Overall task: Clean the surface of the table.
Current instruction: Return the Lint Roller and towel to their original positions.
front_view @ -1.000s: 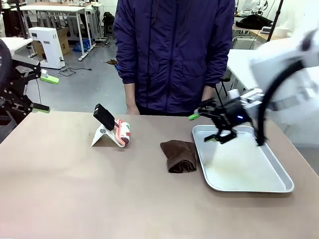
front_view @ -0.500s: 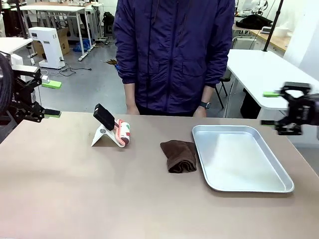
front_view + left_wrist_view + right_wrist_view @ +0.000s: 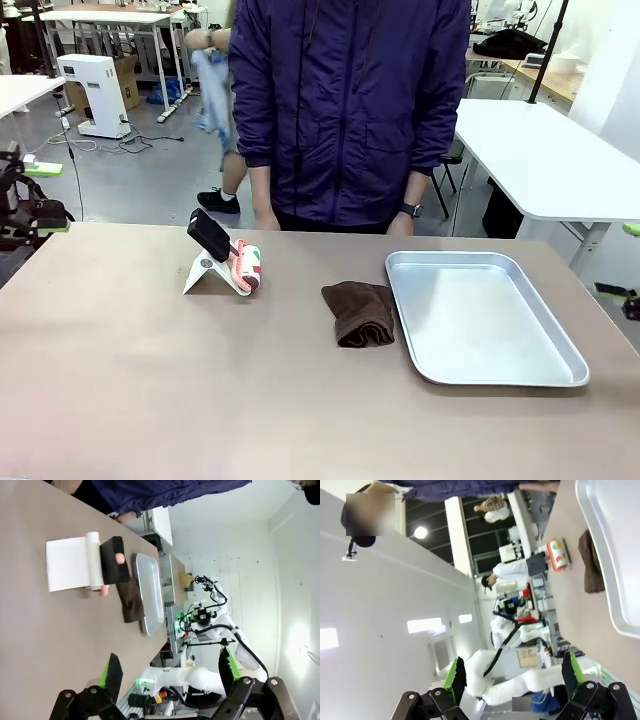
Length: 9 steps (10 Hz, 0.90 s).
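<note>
Fingers of the left gripper [image 3: 165,672] stand wide apart in the left wrist view, green pads facing each other, nothing between them. Right gripper [image 3: 512,672] likewise spread in the right wrist view, jaws empty, aimed past the table edge toward the room.

Front view, landmark = silver tray [image 3: 484,317]:
- The table [image 3: 200,390], brownish-taupe top, spans the full width of the view; the tray lies flat on its right part, bare inside.
- Brown cloth [image 3: 360,313], folded, just beside the tray's left rim, lying on the table.
- White stand [image 3: 205,273] well left of the tray, past the cloth; a black block [image 3: 209,235] leans on it, tilted, and a small red-and-white roll [image 3: 246,267] rests against its right side.
- Person in a dark blue jacket [image 3: 350,100] stands behind the table's far edge, up-left of the tray; one hand [image 3: 402,225] hangs near the tray's far left corner, off the table.
- Left gripper at the far left edge of the view, off the table; right gripper's green tips at the far right edge, beyond the tray.
</note>
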Each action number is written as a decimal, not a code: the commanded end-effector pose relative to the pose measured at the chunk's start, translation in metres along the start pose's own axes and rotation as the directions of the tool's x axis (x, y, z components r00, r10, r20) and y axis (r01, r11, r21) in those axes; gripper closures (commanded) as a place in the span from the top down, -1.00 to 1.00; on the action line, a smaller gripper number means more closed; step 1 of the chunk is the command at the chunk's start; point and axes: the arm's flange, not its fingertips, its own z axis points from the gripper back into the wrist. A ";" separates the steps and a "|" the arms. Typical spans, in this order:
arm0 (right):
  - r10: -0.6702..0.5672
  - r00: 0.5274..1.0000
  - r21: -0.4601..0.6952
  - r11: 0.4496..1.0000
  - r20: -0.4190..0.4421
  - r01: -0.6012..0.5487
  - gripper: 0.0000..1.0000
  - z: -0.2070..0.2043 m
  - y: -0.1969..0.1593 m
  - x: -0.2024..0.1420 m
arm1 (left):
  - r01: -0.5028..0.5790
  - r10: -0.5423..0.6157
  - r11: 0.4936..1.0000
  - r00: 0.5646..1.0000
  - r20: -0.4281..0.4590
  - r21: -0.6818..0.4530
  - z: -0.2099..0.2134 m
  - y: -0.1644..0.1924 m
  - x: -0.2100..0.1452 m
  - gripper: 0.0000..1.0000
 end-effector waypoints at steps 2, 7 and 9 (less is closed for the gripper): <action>0.017 0.999 -0.019 1.000 0.039 -0.016 1.00 -0.007 0.013 0.004 | 0.000 0.000 1.000 1.000 0.000 0.000 0.000 0.000 0.000 1.00; 0.017 0.999 -0.019 1.000 0.039 -0.016 1.00 -0.007 0.013 0.004 | 0.000 0.000 1.000 1.000 0.000 0.000 0.000 0.000 0.000 1.00; 0.017 0.999 -0.019 1.000 0.039 -0.016 1.00 -0.007 0.013 0.004 | 0.000 0.000 1.000 1.000 0.000 0.000 0.000 0.000 0.000 1.00</action>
